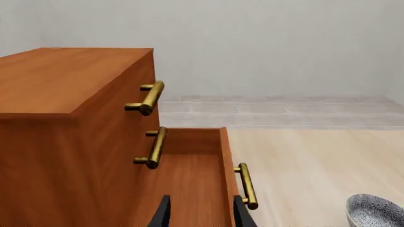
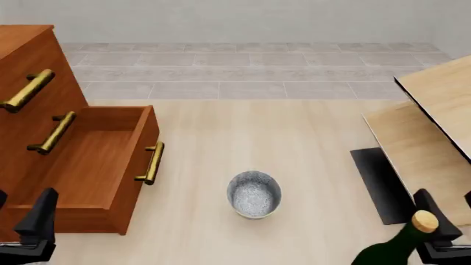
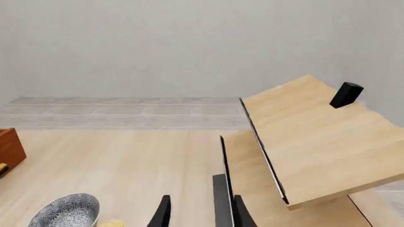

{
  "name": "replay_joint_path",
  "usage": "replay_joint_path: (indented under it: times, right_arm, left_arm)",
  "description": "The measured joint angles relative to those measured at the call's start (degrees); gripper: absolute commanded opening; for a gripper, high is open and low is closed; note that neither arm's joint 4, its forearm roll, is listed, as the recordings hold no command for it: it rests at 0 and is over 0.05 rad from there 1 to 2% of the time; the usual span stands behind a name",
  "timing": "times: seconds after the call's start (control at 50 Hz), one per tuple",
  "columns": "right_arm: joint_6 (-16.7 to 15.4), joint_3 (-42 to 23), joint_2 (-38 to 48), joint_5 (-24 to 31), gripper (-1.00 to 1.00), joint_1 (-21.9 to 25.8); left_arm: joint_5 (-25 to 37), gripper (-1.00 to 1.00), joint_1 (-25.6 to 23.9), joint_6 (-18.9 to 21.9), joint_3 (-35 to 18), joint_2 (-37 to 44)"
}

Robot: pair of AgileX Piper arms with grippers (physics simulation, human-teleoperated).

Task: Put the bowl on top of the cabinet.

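The bowl (image 2: 254, 194) stands upright on the light wood floor at the centre of the front view, speckled grey-white inside. It also shows in the left wrist view, bowl (image 1: 375, 212), and the right wrist view, bowl (image 3: 66, 212). The reddish-brown cabinet (image 2: 30, 83) stands at the left, with brass bar handles, its bottom drawer (image 2: 96, 160) pulled out and holding nothing. My left gripper (image 2: 21, 214) is open in front of that drawer, left gripper (image 1: 200, 215). My right gripper (image 2: 449, 214) is open at the near right, right gripper (image 3: 200, 215). Neither touches the bowl.
A dark green bottle (image 2: 394, 248) with a cork stands right beside my right gripper. Pale wood furniture (image 2: 434, 127) with a black panel (image 2: 379, 182) fills the right side; a small black block (image 3: 346, 94) sits on it. The open drawer's handle (image 2: 151, 163) juts toward the bowl.
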Motion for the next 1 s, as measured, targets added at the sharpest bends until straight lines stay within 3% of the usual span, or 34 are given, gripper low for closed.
replay_joint_path:
  times: [0.5, 1.0]
  right_arm:
    - [0.0, -0.12, 0.26, -0.06, 1.0, 0.0]
    - [0.0, -0.13, 0.28, -0.07, 1.0, 0.0]
  left_arm:
    - [-1.55, 1.0, -2.06, -0.05, -0.06, 4.67]
    - [-19.94, 1.0, -18.13, -6.92, -3.18, 34.79]
